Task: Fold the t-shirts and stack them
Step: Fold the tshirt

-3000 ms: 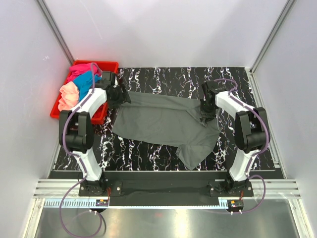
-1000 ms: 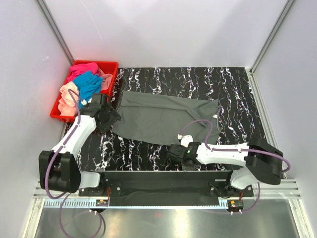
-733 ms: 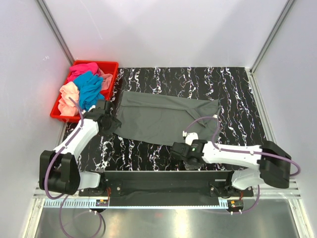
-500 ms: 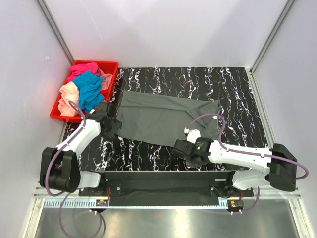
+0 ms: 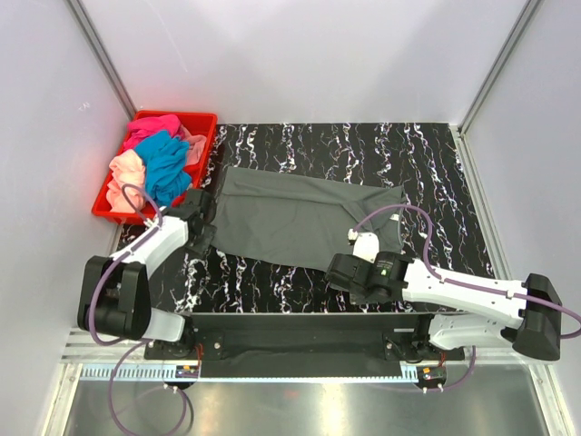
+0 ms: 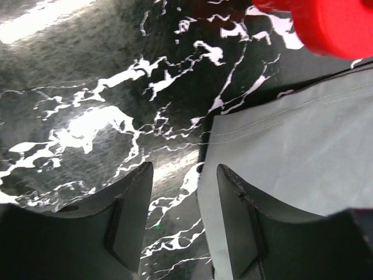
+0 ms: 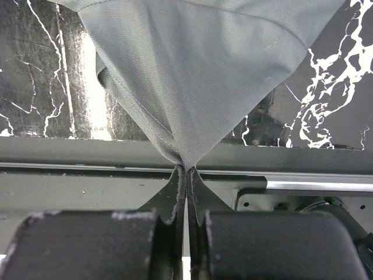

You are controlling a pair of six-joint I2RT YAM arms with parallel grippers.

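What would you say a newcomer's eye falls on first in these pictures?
Probably the dark grey t-shirt spread across the middle of the black marbled table, its near edge pinched in the right gripper at the front edge. Next, the red crate at the far left, heaped with pink, teal and peach shirts.

A red crate (image 5: 207, 118) sits at the far left edge of the black, white-veined table (image 5: 363, 150). White walls (image 5: 300, 54) stand on three sides. A metal rail (image 5: 91, 347) runs along the near edge.

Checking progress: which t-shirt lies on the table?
The dark grey cloth t-shirt; the magenta shirt, teal shirt and peach shirt lie bunched in the red plastic crate.
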